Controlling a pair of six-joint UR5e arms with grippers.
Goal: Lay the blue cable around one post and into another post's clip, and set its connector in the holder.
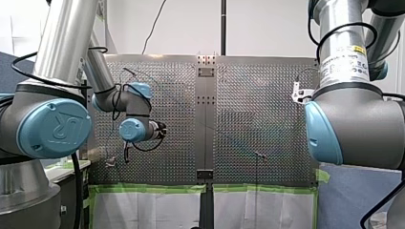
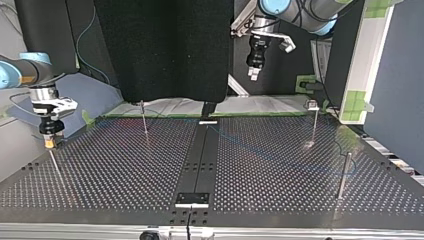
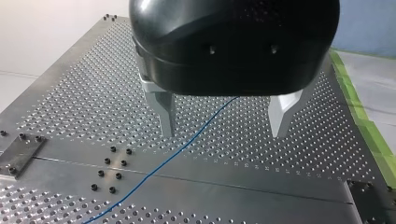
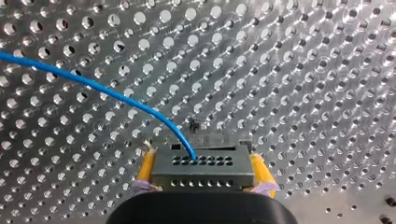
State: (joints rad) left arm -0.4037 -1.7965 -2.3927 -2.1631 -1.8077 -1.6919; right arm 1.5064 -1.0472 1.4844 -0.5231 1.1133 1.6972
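Your right hand [image 4: 202, 157] clamps the rigid connector [image 4: 203, 173]. Your left hand [image 3: 223, 132] hangs spread apart over the thin, limp blue cable [image 3: 159, 165], which is likely light, so pinch it mid-run.

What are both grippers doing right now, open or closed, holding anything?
Left gripper: jaws open, holding nothing.
Right gripper: jaws closed on the grey rectangular connector of the thin blue cable.

My perforated grey metal table [image 2: 110, 170] fills the top view's lower half, with a dark flat strip [image 2: 199, 160] down its centre. 4 thin upright metal posts [image 2: 144, 122] stand on it. A thin blue cable [image 3: 187, 143] lies across that strip.
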